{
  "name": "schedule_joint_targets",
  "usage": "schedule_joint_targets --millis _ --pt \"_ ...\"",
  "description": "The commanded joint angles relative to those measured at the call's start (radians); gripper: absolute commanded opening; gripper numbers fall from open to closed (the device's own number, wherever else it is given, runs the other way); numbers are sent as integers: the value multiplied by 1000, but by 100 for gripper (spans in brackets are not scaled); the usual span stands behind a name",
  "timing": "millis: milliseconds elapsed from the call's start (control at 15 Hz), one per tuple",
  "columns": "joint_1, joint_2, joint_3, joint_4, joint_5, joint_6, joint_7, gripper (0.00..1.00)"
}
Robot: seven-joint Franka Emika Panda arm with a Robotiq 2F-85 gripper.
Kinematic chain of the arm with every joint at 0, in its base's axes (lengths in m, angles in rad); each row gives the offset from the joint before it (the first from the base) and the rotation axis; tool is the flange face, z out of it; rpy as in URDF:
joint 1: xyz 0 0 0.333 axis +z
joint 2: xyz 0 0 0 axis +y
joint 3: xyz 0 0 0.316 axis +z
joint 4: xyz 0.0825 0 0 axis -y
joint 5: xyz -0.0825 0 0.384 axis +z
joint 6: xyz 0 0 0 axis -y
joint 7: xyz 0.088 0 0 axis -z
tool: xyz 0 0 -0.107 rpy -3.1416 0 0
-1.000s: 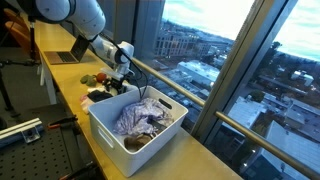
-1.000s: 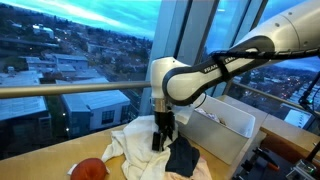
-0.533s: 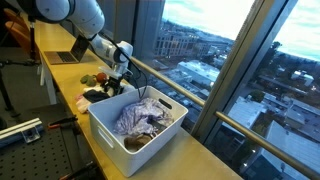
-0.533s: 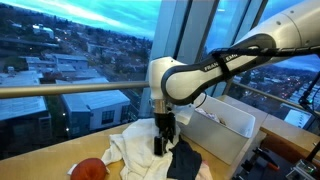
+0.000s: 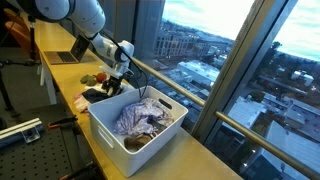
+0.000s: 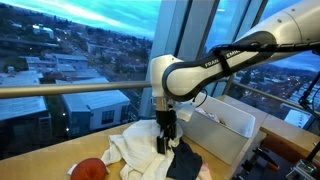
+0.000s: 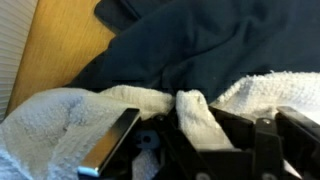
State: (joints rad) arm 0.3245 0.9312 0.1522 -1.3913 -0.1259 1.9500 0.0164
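My gripper [image 7: 196, 128] is down on a heap of laundry on the wooden counter, and a raised fold of the white towel [image 7: 198, 112] is pinched between its jaws. Behind the fold lies a dark blue cloth [image 7: 180, 50]. In an exterior view the gripper [image 6: 166, 143] points straight down into the white towel [image 6: 132, 152], with the dark cloth [image 6: 185, 165] just beside it. In an exterior view the gripper [image 5: 113, 84] stands just behind the white bin [image 5: 100, 125].
The white bin [image 6: 236, 138] holds crumpled clothes [image 5: 140, 120]. A red round object [image 6: 90, 168] lies on the counter by the towel. A laptop [image 5: 68, 57] sits farther along the counter. Window glass and a rail run along the counter's far edge.
The jaws have closed from wide open onto a fold of the white towel. The arm has stayed over the same spot.
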Motion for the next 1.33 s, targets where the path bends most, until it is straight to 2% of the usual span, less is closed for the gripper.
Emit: schedule_joint_targets --millis 0,400,867,1267 --pt "-13 -54 7 -5 25 -34 -7 1" --pt "-49 -228 -10 -8 26 -37 4 0" --pt "-138 -483 -42 -21 54 -9 38 0" --pt "-215 -686 -90 -3 60 -36 53 0"
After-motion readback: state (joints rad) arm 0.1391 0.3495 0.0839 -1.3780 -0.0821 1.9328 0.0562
